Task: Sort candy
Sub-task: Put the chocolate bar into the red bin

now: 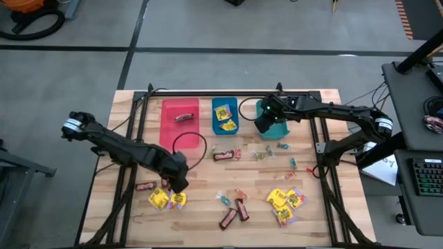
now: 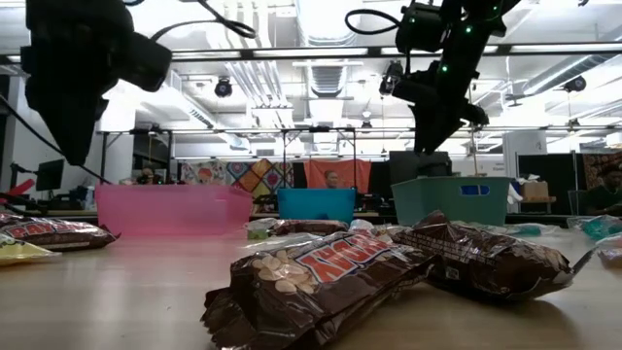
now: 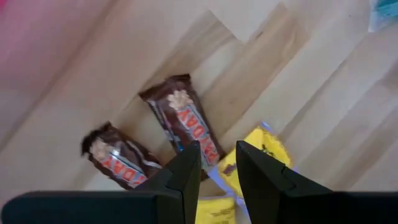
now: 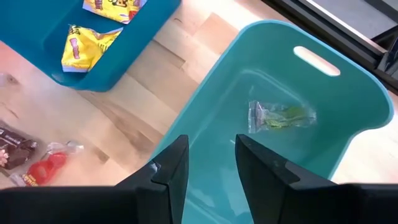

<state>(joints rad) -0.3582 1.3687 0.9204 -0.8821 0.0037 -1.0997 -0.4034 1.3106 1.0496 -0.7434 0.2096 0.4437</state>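
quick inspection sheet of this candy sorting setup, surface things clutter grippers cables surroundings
Surface: wooden table, much candy unsorted.
Job's things: red bin holds one brown bar; blue bin holds yellow packets; teal bin holds one clear twist-wrapped piece. Loose yellow packets and brown bars near the front edge.
Clutter: nothing seen.
Grippers: left gripper open and empty over bars and yellow packets; right gripper open, empty, over teal bin.
Cables: black cable loops over the red bin.
Surroundings: keyboard on side desk; a person beyond the table.

Brown bars, yellow packets and small twist-wrapped sweets lie scattered flat in front of the pink bin.
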